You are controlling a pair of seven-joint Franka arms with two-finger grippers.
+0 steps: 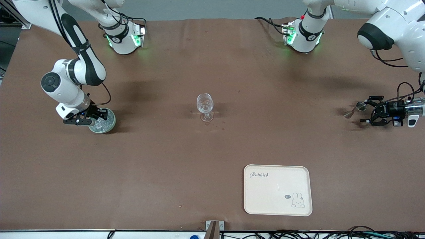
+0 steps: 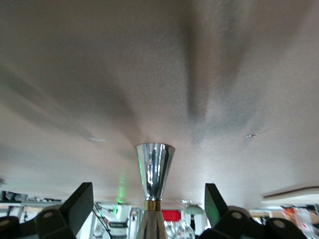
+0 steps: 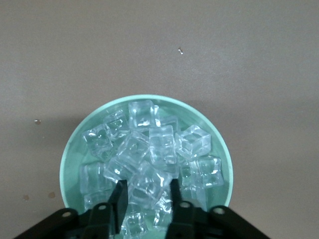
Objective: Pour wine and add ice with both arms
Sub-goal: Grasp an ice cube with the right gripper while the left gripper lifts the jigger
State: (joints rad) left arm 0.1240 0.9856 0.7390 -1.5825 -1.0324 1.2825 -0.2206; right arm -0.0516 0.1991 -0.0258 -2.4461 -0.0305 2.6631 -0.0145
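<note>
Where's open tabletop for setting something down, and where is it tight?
Open: the brown table between the wine glass and the tray. Tight: the right gripper, open, sits in the ice of the green bowl; the left gripper, open, flanks a silver pourer.

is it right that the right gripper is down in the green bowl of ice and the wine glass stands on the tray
Not quite. The right gripper is in the green bowl of ice, but the front view shows the wine glass on the bare table, farther from the camera than the tray.

light: even, bright | shadows: soft beside arms | left wrist: sharp | right wrist: sharp
</note>
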